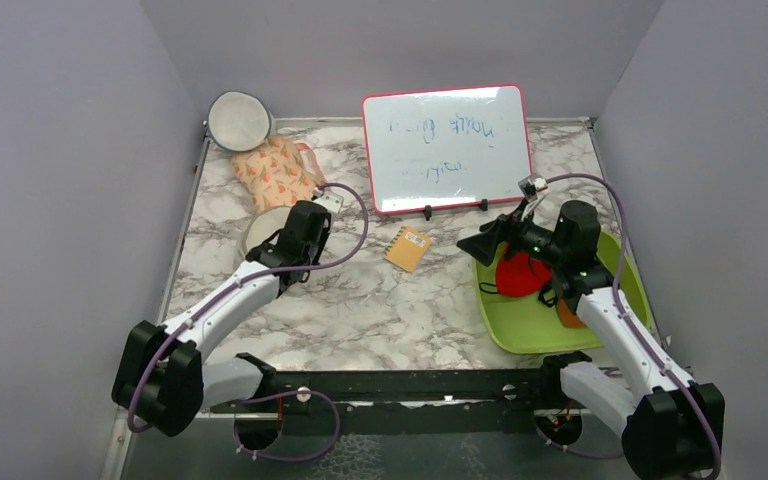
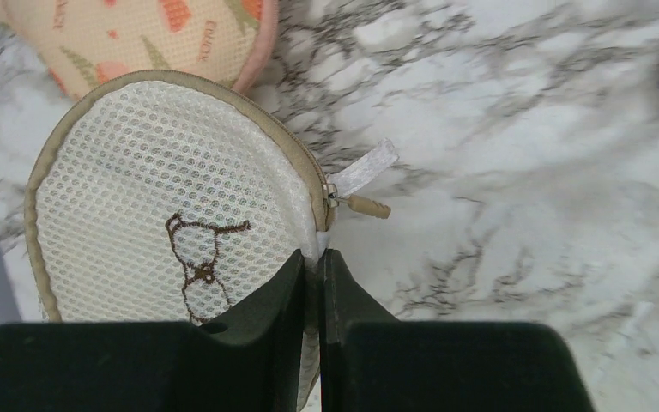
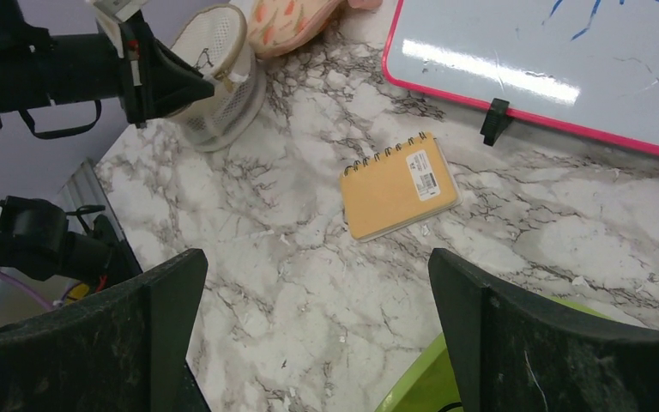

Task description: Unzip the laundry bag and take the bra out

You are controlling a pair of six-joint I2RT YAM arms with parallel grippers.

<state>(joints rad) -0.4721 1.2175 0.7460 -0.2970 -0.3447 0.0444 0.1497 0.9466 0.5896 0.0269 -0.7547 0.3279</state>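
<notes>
Left gripper (image 2: 313,255) is clamped on the rim of the cream round mesh laundry bag (image 2: 154,197).
Right gripper (image 3: 317,262) is held wide apart over the white marbled table (image 3: 292,223).

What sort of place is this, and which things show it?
Probably a robot test booth: grey walls close in a marble-patterned table, two arms are bolted at its near edge, and a whiteboard leans at the back.

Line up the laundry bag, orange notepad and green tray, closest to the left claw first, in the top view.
1. The laundry bag, pinched by the left gripper.
2. The orange notepad, to its right, mid-table.
3. The green tray, far right.
</notes>
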